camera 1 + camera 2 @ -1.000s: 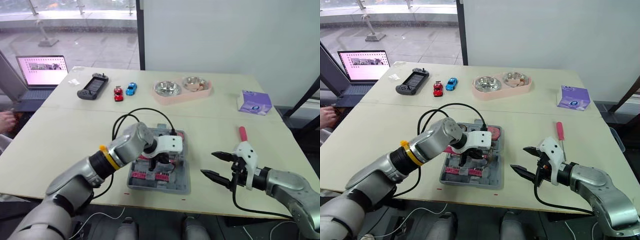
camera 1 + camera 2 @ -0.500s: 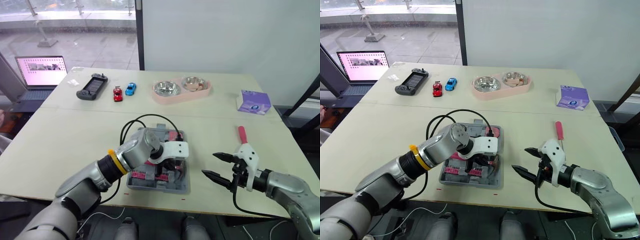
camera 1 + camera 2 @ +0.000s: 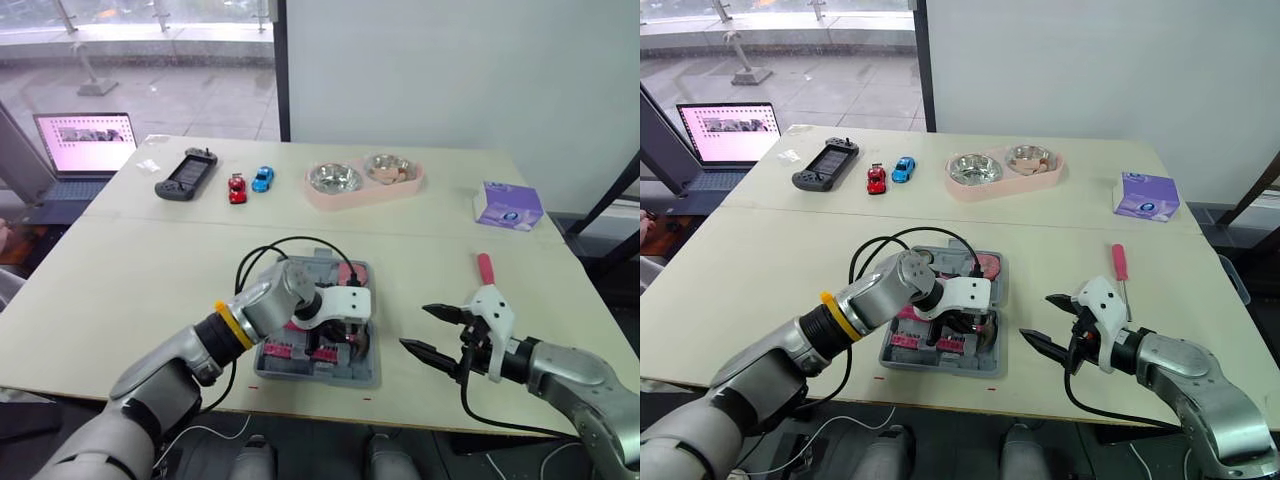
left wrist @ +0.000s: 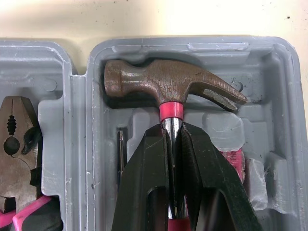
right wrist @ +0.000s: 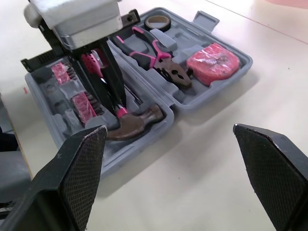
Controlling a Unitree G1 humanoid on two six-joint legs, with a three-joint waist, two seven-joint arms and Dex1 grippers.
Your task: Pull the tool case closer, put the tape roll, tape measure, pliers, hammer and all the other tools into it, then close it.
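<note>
The grey tool case lies open at the table's front middle. My left gripper is shut on the hammer's shaft just behind the rusty head, which sits in the moulded recess of the case's near half. The pliers, a pink tape measure and the tape roll lie in the other half. My right gripper hovers open, holding nothing, just right of the case. A red-handled screwdriver lies on the table beyond it.
At the back of the table are a pink double bowl, two toy cars, a black game controller and a purple tissue box. A laptop stands off the table's left side.
My left gripper has carried the hammer a little to the right and lower into the case's near half. The right gripper has barely moved.
</note>
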